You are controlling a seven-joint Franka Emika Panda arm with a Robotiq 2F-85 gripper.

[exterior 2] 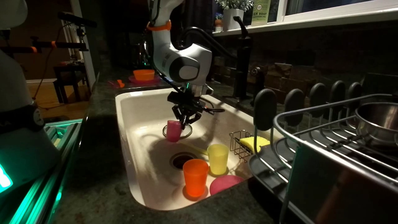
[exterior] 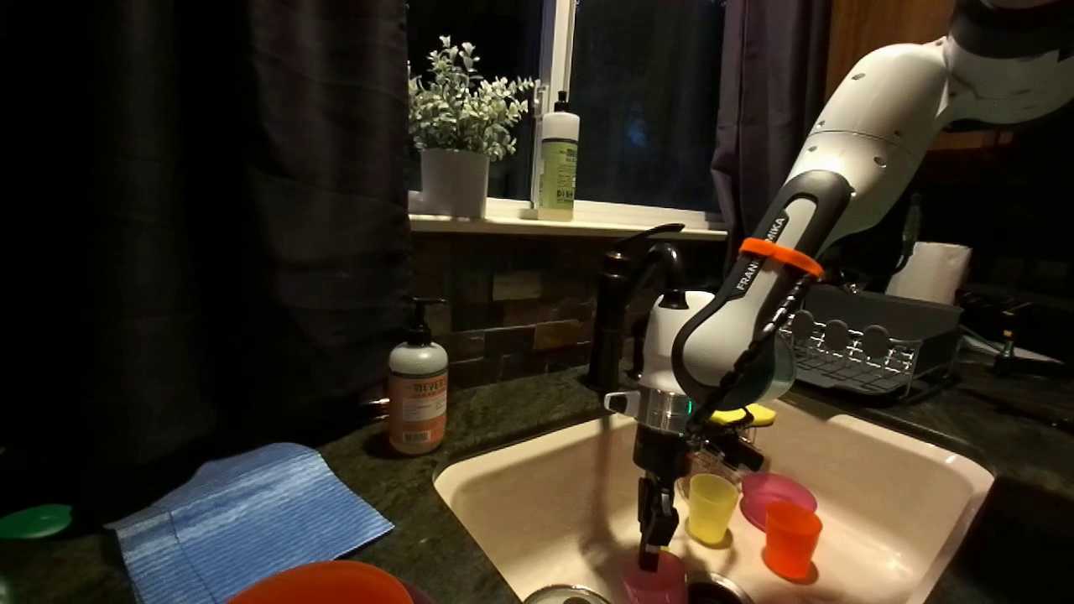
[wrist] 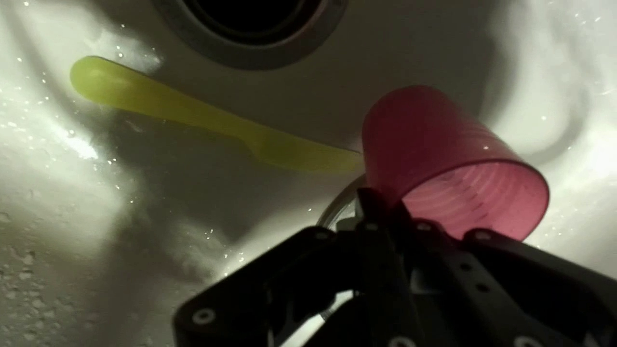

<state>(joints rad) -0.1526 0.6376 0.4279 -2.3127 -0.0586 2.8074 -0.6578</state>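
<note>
My gripper (wrist: pixel 383 202) is shut on the wall of a pink cup (wrist: pixel 419 130), near its rim. One finger passes inside the cup and one outside. The cup is tilted, its mouth turned towards the lower right in the wrist view. Both exterior views show the gripper (exterior 2: pixel 183 123) low in the white sink with the pink cup (exterior 2: pixel 173 132) at its fingertips. Whether the cup's base touches the sink floor I cannot tell. A yellow plastic knife (wrist: pixel 193 111) lies close by. Partly hidden behind cup and fingers is a round clear item with a rim (exterior 2: pixel 188 133).
The sink (exterior 2: pixel 140 186) also holds a yellow cup (exterior 2: pixel 217 158), an orange cup (exterior 2: pixel 195 178) and a pink plate (exterior 2: pixel 225 184). A wire caddy with a yellow sponge (exterior 2: pixel 254 143) hangs inside. Around it stand the faucet (exterior 2: pixel 242 68), dish rack (exterior 2: pixel 289 137) and soap bottle (exterior: pixel 418 403).
</note>
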